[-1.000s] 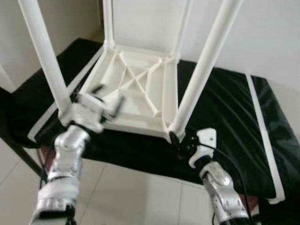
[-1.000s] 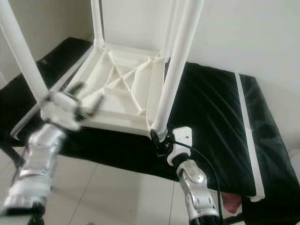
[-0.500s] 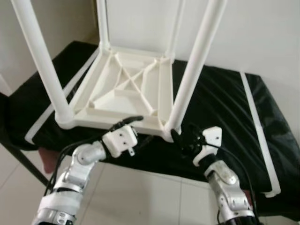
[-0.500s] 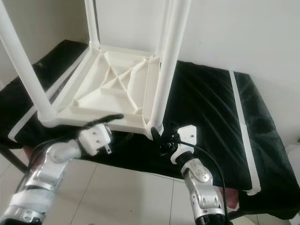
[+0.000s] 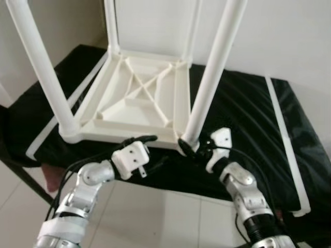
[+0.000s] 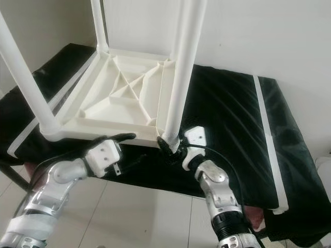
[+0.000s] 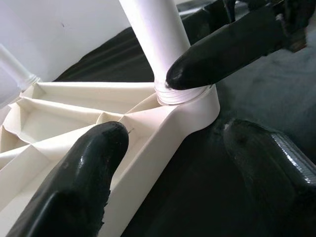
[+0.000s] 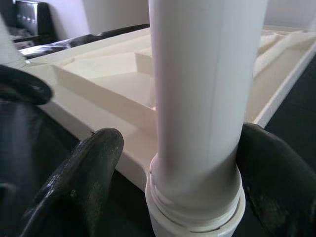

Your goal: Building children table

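Note:
A white plastic children's table (image 5: 124, 135) lies upside down on a black-covered surface, its legs pointing up. My left gripper (image 5: 151, 151) is at the table's front rim, open, with one finger (image 7: 89, 168) over the rim and the other (image 7: 266, 158) above the black cloth. My right gripper (image 5: 190, 149) is at the base of the front right leg (image 5: 209, 77), just above its socket. It is open, its fingers (image 8: 89, 173) standing on either side of the leg (image 8: 202, 98). A right finger (image 7: 222, 44) rests by the leg's collar.
The black cloth (image 5: 248, 119) has white stripes (image 5: 287, 134) along its edges and drops off at the front toward a pale tiled floor (image 5: 155, 217). A white wall rises right behind the table. A dark frame leg (image 5: 20, 175) slants down at the left.
My left gripper came down from the front left leg to the middle of the front rim. My right gripper moved in until its fingers straddle the front right leg's base.

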Available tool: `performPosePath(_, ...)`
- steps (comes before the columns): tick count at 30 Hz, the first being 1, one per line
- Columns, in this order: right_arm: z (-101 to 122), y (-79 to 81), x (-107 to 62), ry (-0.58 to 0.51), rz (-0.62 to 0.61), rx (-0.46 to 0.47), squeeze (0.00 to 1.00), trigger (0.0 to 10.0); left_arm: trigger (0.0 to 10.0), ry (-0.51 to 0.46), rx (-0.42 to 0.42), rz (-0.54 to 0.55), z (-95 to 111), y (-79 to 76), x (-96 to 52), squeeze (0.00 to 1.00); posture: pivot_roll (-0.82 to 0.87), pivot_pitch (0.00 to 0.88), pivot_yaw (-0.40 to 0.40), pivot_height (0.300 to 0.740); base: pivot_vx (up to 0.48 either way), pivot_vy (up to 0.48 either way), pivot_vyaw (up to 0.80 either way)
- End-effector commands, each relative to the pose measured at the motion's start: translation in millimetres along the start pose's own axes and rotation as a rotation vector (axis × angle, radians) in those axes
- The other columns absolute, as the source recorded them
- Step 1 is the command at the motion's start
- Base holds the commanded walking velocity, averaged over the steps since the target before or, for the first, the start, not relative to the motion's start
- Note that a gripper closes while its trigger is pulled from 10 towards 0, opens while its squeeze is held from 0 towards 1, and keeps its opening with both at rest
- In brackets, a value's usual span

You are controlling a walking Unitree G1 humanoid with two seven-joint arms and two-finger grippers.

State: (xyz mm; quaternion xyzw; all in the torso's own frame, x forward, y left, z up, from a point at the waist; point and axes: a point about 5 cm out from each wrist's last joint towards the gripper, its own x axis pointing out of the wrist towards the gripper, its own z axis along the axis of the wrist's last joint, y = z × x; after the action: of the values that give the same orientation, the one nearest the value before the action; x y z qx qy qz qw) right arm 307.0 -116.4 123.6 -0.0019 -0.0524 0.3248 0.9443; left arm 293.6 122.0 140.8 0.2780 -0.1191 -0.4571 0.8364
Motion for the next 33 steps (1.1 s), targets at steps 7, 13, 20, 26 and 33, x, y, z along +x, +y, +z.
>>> performPosePath(7, -12.2, 26.2, -6.3, 0.025, 0.065, 0.029, 0.0, 10.0, 10.0, 0.026, -0.017, -0.023, -0.5, -0.2, -5.2, 0.0, 0.07, 0.029, -0.077, 0.74, 0.0, 0.0, 0.0)
performPosePath(13, -6.4, 16.7, -6.1, -0.022, -0.059, 0.021, 0.0, 10.0, 10.0, 0.049, -0.033, -0.046, -3.9, -5.2, -6.8, 0.0, 0.07, 0.027, -0.074, 0.74, 0.0, 0.0, 0.0)
performPosePath(20, 0.6, 14.5, -17.3, -0.073, -0.114, -0.008, 0.0, 10.0, 10.0, 0.054, -0.037, -0.06, -4.3, -8.2, -6.0, 0.0, 0.07, 0.028, -0.071, 0.74, 0.0, 0.0, 0.0)
performPosePath(26, 2.6, 18.9, -43.4, -0.115, -0.18, 0.013, 0.0, 10.0, 10.0, 0.016, -0.132, 0.033, -0.9, -5.1, -7.1, 0.0, 0.07, 0.033, -0.067, 0.74, 0.0, 0.0, 0.0)
performPosePath(33, 0.0, 16.7, -70.4, -0.107, -0.273, 0.007, 0.0, 10.0, 10.0, -0.078, -0.31, 0.205, 2.6, -2.1, -5.8, 0.0, 0.06, 0.03, -0.062, 0.74, 0.0, 0.0, 0.0)
